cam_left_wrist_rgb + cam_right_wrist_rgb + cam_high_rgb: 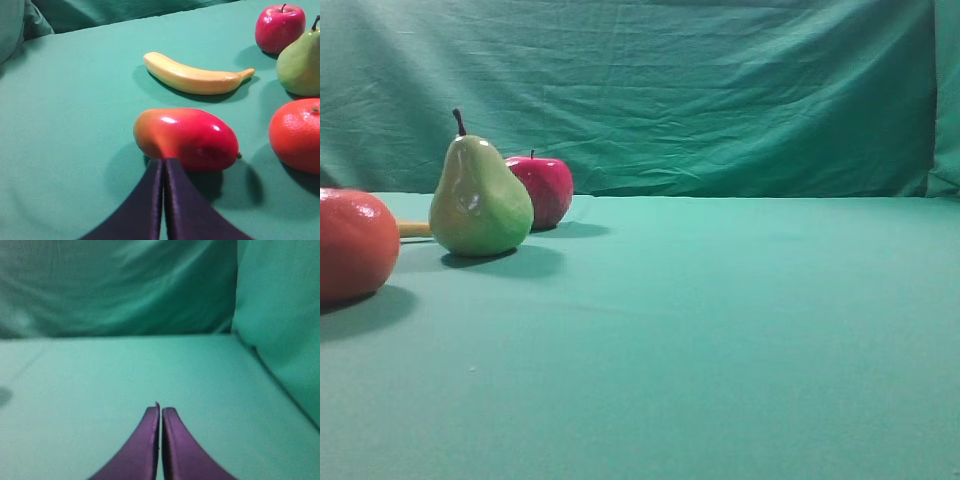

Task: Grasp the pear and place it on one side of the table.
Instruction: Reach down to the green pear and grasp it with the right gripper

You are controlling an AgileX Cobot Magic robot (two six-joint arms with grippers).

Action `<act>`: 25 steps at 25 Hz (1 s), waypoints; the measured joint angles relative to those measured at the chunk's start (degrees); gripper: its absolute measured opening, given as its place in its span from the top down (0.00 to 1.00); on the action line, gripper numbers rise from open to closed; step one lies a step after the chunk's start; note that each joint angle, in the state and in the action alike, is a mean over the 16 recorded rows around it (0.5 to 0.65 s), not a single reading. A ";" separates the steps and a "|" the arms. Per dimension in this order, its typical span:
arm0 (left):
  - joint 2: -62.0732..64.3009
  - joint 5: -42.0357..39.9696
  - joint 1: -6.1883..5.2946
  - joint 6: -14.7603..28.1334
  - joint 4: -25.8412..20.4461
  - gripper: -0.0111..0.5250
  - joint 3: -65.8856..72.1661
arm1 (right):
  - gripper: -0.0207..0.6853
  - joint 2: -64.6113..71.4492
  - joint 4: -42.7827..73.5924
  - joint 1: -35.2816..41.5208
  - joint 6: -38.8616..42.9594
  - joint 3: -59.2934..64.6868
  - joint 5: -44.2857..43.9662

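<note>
The exterior high view sat low, near worktop (720, 350) level, facing the backdrop (720, 90). Each wrist view looked forward over its fingers (150, 205). Exterior and left wrist shared the pear (478, 200) and the apple (545, 188) behind it

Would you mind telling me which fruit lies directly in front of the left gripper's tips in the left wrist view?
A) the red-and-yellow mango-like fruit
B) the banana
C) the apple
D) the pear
A: the mango-like fruit sits just beyond the shut left gripper, while the banana, pear and apple lie farther off.
</note>
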State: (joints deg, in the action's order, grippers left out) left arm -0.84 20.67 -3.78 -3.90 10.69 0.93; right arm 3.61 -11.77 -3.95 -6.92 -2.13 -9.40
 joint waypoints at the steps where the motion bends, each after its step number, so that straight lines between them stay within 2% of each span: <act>1: 0.00 0.00 0.00 0.00 0.00 0.98 0.00 | 0.97 1.56 -0.56 -0.34 0.12 -1.06 0.57; 5: 0.00 0.00 0.00 0.00 0.00 0.98 0.00 | 0.97 10.43 -1.87 -2.30 -0.08 -6.53 0.91; 10: 0.00 0.00 0.00 0.00 0.00 0.98 0.00 | 0.97 26.71 -2.26 -6.33 -1.56 -16.17 -2.90; 19: 0.00 0.00 0.00 0.00 0.00 0.98 0.00 | 0.97 59.70 -2.38 -19.49 -7.91 -36.45 -6.54; 22: 0.00 0.00 0.00 0.00 0.00 0.98 0.00 | 0.93 69.10 -2.40 -24.55 -10.44 -43.70 -7.29; 25: 0.00 0.00 0.00 0.00 0.00 0.98 0.00 | 0.83 77.65 -2.40 -29.63 -13.59 -50.99 -7.78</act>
State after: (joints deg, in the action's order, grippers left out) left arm -0.84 20.67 -3.78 -3.90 10.69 0.93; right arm 81.26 -14.16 -33.58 -20.51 -53.12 -17.18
